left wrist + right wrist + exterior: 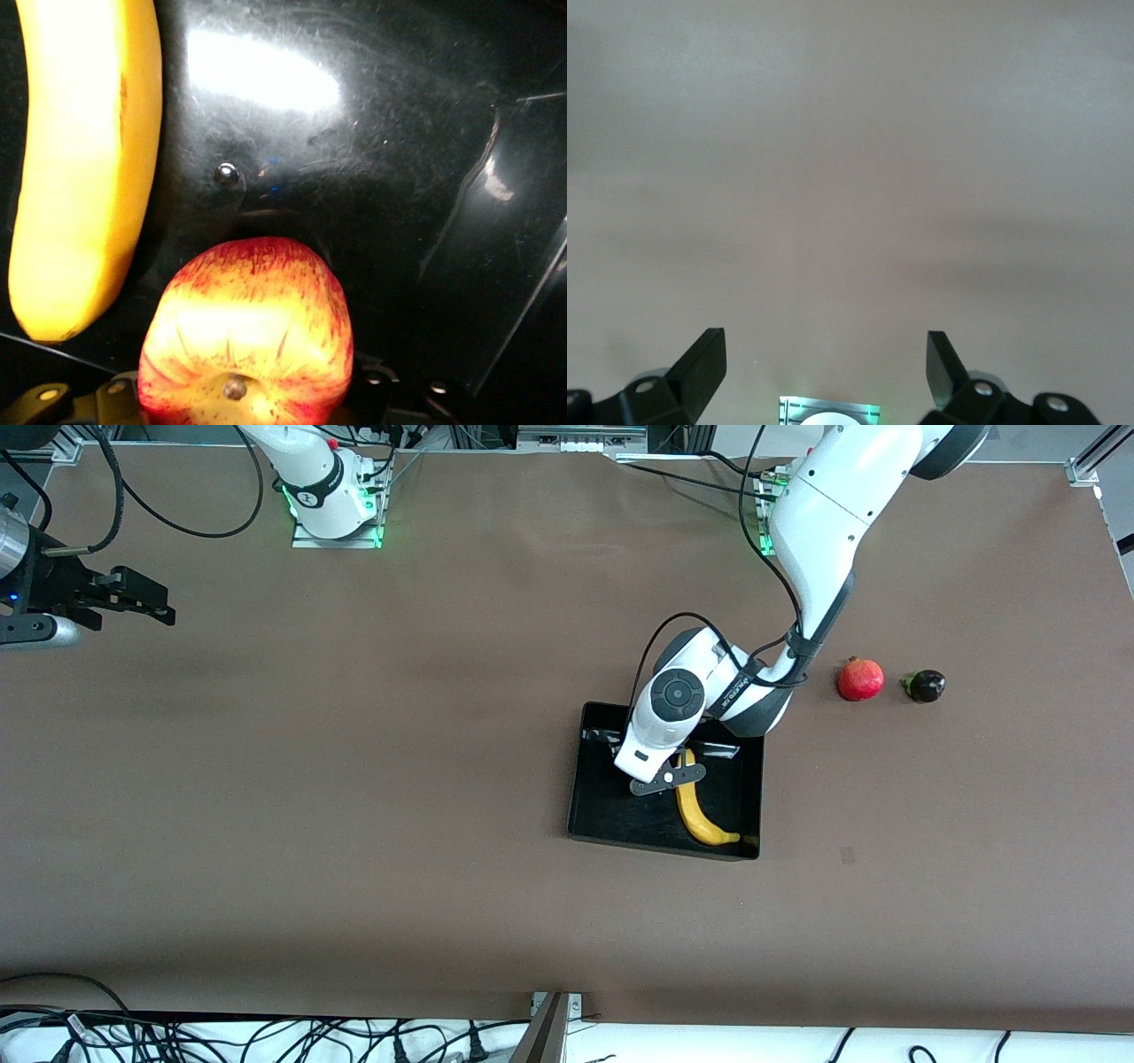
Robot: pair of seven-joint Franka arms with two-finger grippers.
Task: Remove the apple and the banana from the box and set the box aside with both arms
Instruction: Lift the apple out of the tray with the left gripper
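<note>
The black box (578, 779) lies on the brown table toward the left arm's end. The yellow banana (700, 817) lies in it, along the side toward the left arm's end. My left gripper (663, 778) is low inside the box beside the banana, shut on the red and yellow apple (248, 336), which is just above the glossy box floor (399, 133). The banana (84, 168) lies close beside the apple. The left hand hides the apple in the front view. My right gripper (146, 598) waits open and empty above bare table (826, 341) at the right arm's end.
A round red fruit (860, 679) and a small dark purple fruit (924, 685) lie on the table outside the box, toward the left arm's end. Cables run along the table's edge nearest the front camera.
</note>
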